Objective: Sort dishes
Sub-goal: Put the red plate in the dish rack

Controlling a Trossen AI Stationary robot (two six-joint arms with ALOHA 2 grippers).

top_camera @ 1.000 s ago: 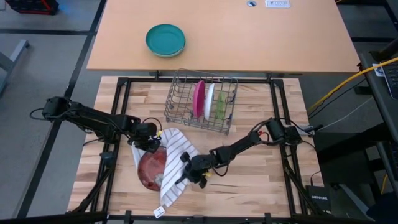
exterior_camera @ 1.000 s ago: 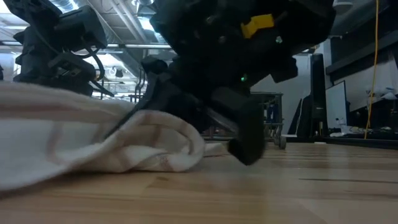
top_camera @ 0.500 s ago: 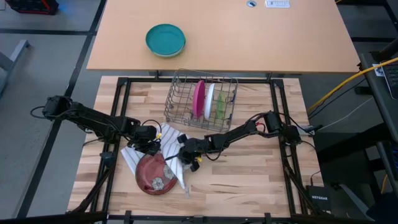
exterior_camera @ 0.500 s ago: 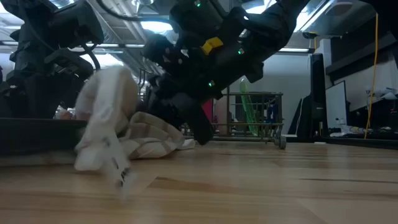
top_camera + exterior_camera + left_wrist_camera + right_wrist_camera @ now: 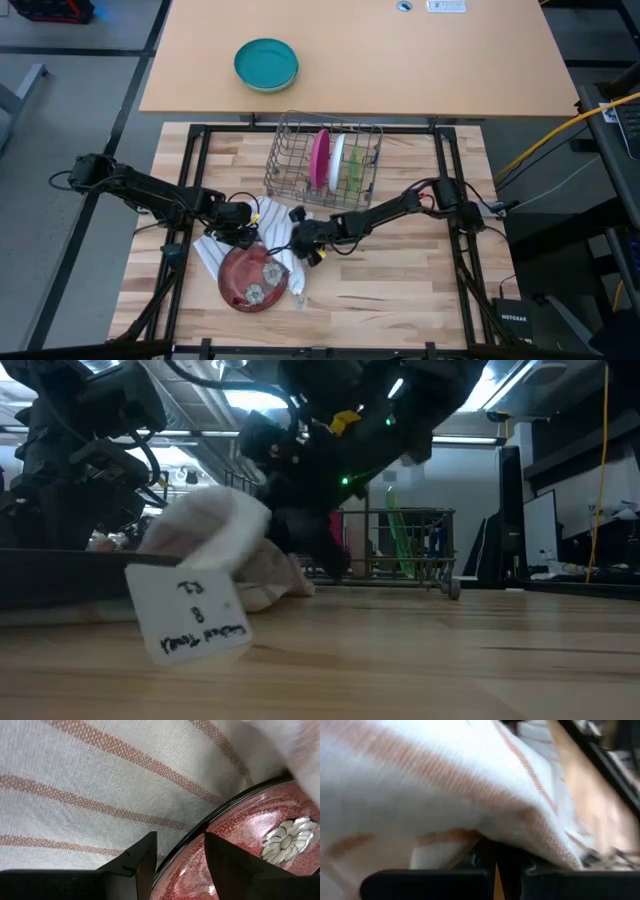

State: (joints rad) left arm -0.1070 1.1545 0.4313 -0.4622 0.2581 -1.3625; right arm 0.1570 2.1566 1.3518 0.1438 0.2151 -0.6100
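The step in hand looks like uncovering the last dish: the right gripper [image 5: 300, 238], its fingers pinched together on the white cloth with thin reddish stripes [image 5: 272, 222], holds that cloth bunched off to the far side of the round dark red plastic plate [image 5: 252, 281], which lies flat on the near left part of the pale butcher-block table [image 5: 400, 290] with most of its face and its small flower prints showing. The left gripper [image 5: 240, 228] sits low at the plate's far left edge, fingers apart and straddling the rim with the cloth under them, as its wrist view shows. The round magenta-pink plastic plate [image 5: 319, 158] and the round white plastic plate [image 5: 338, 160] already stand on edge, side by side, in the wire dish rack [image 5: 285, 150] at the far middle of the table. I would judge that the next move calls for the left fingers to shut on the red rim and lift, while the cloth is kept clear. Beyond the rack a second, tan tabletop [image 5: 450, 60] carries a round teal bowl [image 5: 266, 64]; a white paper tag [image 5: 187, 613] dangles from the cloth in the low view, with ceiling lights and monitors behind.
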